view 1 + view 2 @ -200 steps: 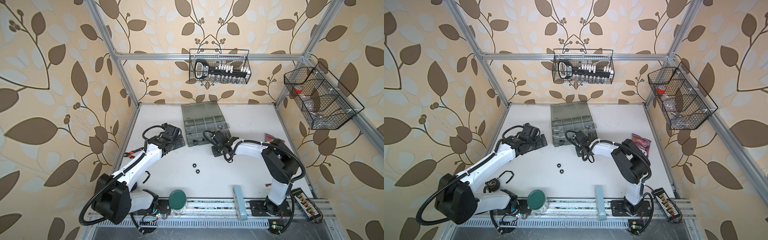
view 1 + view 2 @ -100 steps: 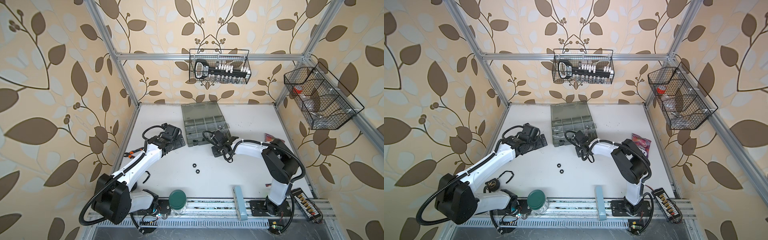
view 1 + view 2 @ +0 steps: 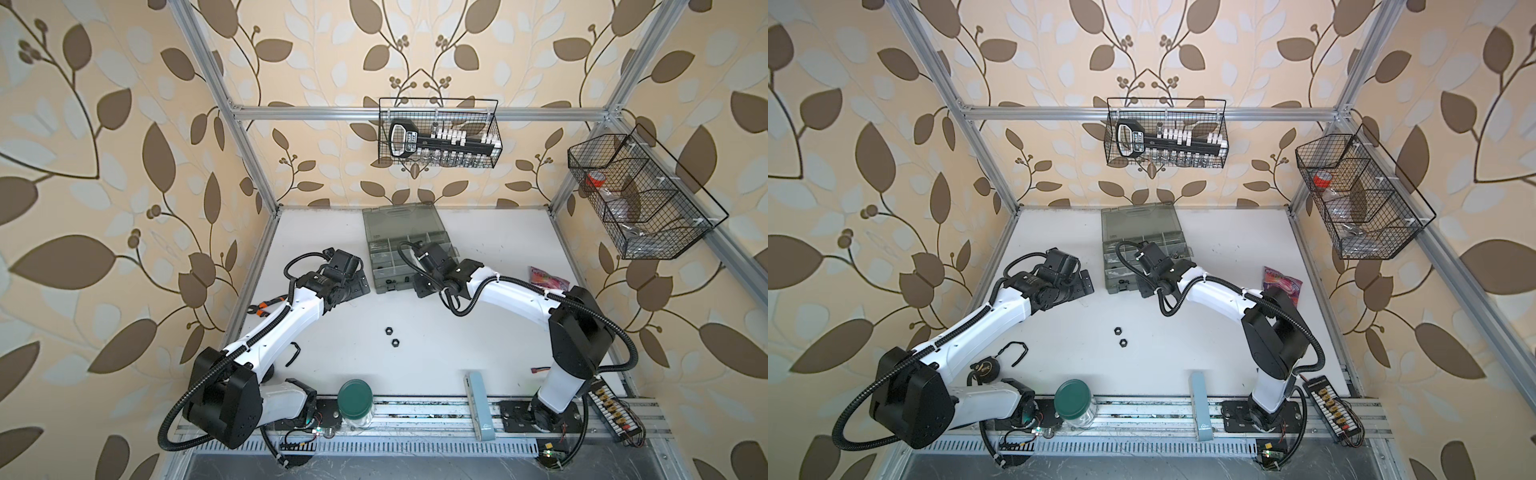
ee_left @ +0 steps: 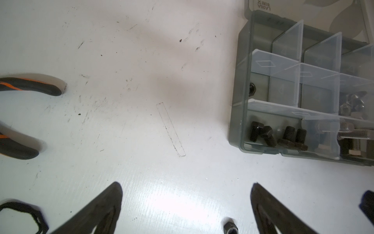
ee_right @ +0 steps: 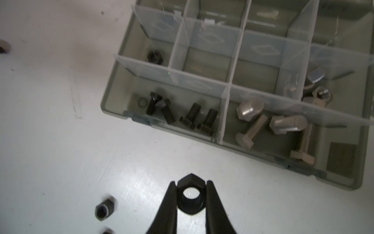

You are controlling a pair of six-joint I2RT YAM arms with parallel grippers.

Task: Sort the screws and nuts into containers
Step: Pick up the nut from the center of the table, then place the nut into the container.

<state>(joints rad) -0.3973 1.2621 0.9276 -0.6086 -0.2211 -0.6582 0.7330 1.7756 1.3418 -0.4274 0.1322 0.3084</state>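
One black nut (image 5: 190, 208) is pinched tight in the right gripper (image 5: 190, 183) just beside the organizer case (image 5: 107, 107), whose corner compartment's got the black screws (image 5: 194, 113), while the left gripper (image 4: 186, 184) hangs over the table (image 4: 141, 81), jaws spread wide.

open tabletop (image 3: 436, 324) spreads in front of the organizer case (image 4: 240, 97) around 2 black nuts (image 3: 389, 331), with its upright dividers (image 5: 202, 83) and the pliers (image 4: 30, 86) by the left edge in the way.
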